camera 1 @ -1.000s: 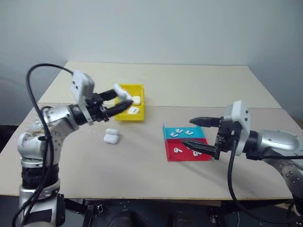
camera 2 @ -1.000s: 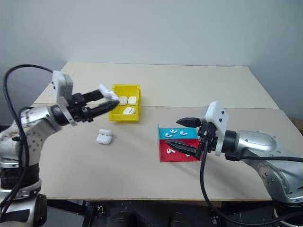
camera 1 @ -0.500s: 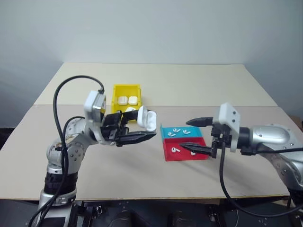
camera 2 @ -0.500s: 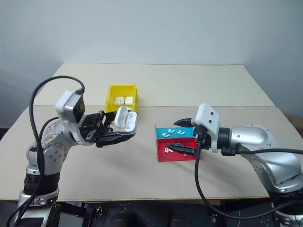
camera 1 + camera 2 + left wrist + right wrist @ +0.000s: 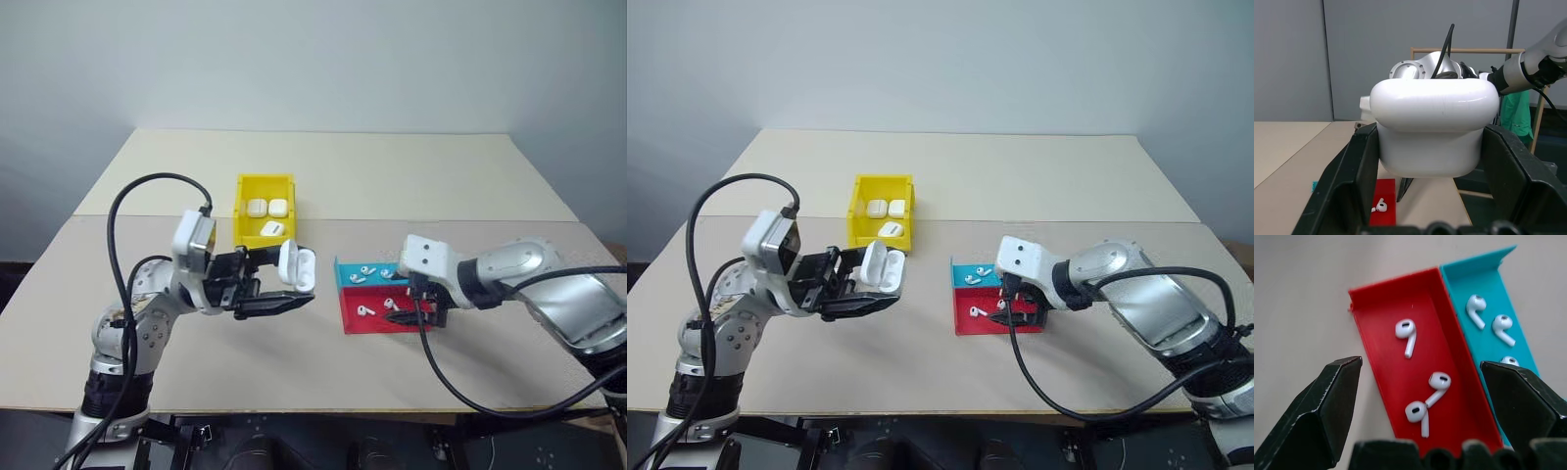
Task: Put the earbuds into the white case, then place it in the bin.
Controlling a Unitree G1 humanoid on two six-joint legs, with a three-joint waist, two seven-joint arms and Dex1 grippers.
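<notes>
White case clamped in left gripper; no legible markings.

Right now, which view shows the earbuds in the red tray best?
The right wrist view: three earbuds, two of them touching, lie in the red tray, between the open right gripper. Both eye views show them as specks; the left wrist view shows one.

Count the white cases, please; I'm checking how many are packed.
5. Three white cases lie in the yellow bin: two side by side at its far end, one nearer. The fourth is held in the left gripper. The fifth, on the table, is hidden behind the left gripper.
</notes>
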